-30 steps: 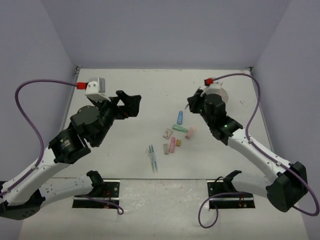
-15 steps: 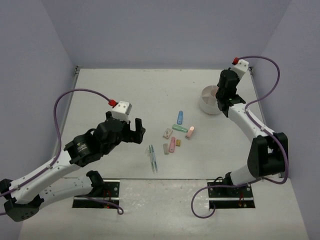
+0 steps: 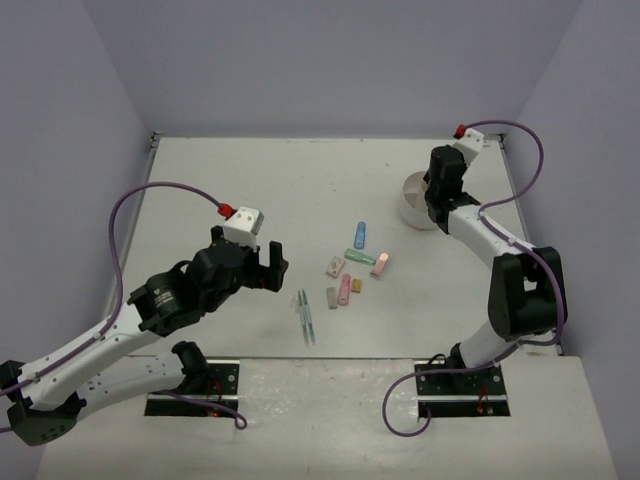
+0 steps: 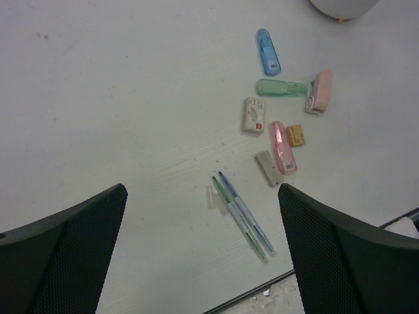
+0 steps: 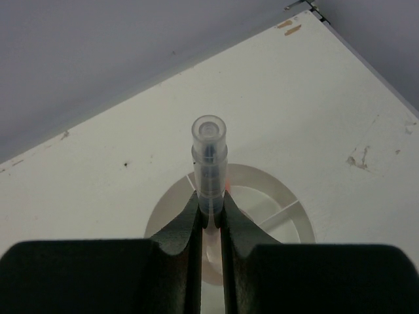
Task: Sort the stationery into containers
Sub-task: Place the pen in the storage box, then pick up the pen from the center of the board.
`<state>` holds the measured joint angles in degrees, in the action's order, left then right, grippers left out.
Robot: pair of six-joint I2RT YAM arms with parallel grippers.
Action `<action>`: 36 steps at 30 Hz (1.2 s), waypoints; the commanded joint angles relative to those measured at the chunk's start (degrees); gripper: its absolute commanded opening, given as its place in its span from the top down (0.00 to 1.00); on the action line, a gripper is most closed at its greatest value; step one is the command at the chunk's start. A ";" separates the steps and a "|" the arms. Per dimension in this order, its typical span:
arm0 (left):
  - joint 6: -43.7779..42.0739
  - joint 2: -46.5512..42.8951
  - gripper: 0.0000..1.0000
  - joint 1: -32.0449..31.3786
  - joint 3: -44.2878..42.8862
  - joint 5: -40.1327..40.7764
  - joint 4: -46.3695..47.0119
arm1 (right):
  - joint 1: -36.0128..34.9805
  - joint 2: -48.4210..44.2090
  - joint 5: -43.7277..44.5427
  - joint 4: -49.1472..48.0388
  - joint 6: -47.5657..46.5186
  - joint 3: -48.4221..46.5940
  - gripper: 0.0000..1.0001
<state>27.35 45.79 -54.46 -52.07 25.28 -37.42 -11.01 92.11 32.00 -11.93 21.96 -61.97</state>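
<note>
My right gripper (image 3: 437, 198) is shut on a clear pen (image 5: 209, 154) and holds it upright over the white round tub (image 3: 415, 212). In the right wrist view the tub's rim (image 5: 288, 196) and its dividers show behind the fingers (image 5: 180, 229). My left gripper (image 3: 272, 268) is open and empty above the table, left of two bluish and green pens (image 3: 305, 318). The pens (image 4: 243, 214) lie side by side on the table. Right of them lie blue (image 4: 267, 51), green (image 4: 281, 87), salmon (image 4: 319, 91), tan (image 4: 254, 115) and pink (image 4: 283, 148) blocks.
A small yellow block (image 4: 296, 135) and a grey block (image 4: 267, 168) lie beside the pink one. A clear cap (image 4: 215, 197) lies next to the pens. The table's near edge (image 4: 262, 291) runs just past the pens. Grey walls enclose the table.
My right gripper has swung from beside the blocks to the back right and now stands over the tub with the pen. My left gripper has come down, toward the two pens.
</note>
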 commanded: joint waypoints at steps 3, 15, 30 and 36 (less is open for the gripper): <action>-1.77 -1.25 0.00 -0.12 0.63 -0.84 1.21 | 0.03 0.46 -1.45 1.90 3.81 -1.19 0.77; -1.52 -1.80 0.00 -0.12 1.09 0.38 1.26 | -0.31 -5.82 -6.39 12.31 9.21 -2.52 0.18; 17.66 -3.35 0.00 -0.04 -3.69 23.40 -11.48 | -40.22 -29.07 -19.73 37.90 15.30 6.45 0.62; 12.34 -4.73 0.00 -0.04 -1.39 15.56 -8.98 | -51.60 -19.17 -14.62 41.28 23.56 5.37 0.64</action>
<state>41.30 40.86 -54.46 -54.22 43.72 -47.74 -58.27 66.70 14.64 24.16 38.24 -56.39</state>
